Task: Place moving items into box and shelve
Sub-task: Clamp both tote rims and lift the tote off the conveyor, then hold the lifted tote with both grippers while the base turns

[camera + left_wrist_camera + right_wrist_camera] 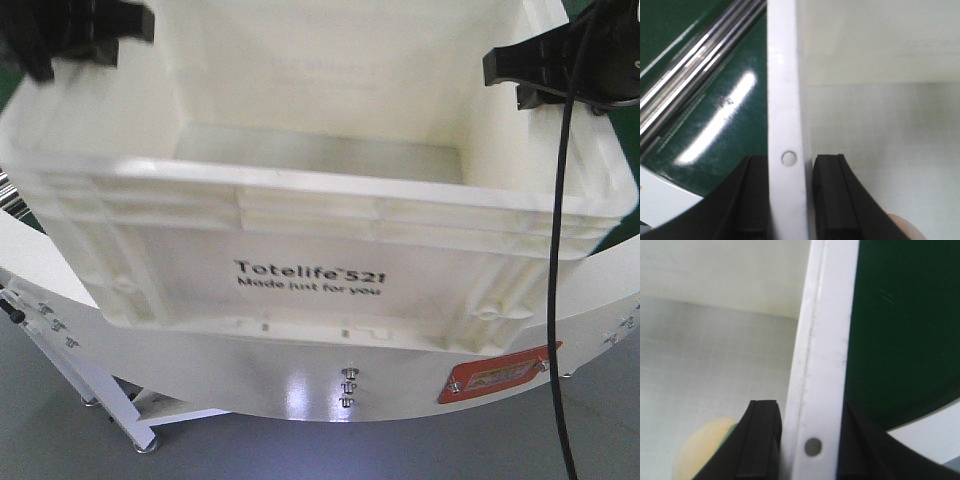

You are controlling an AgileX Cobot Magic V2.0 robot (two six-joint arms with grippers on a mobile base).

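A white plastic box (310, 270) printed "Totelife 521" fills the front view, with its open top facing me. My left gripper (75, 35) is shut on the box's left rim (785, 100), one jaw outside and one inside, as the left wrist view (790, 165) shows. My right gripper (560, 65) is shut on the right rim (825, 340) in the same way, as the right wrist view (810, 410) shows. A cream and green round item (700, 455) lies inside the box next to the right inner finger. The rest of the box's floor is partly in view.
A white curved platform (300, 385) with a red label (497, 377) lies below the box. A black cable (560, 250) hangs down at the right. Metal rails (700, 65) run over the green surface (715, 130) left of the box.
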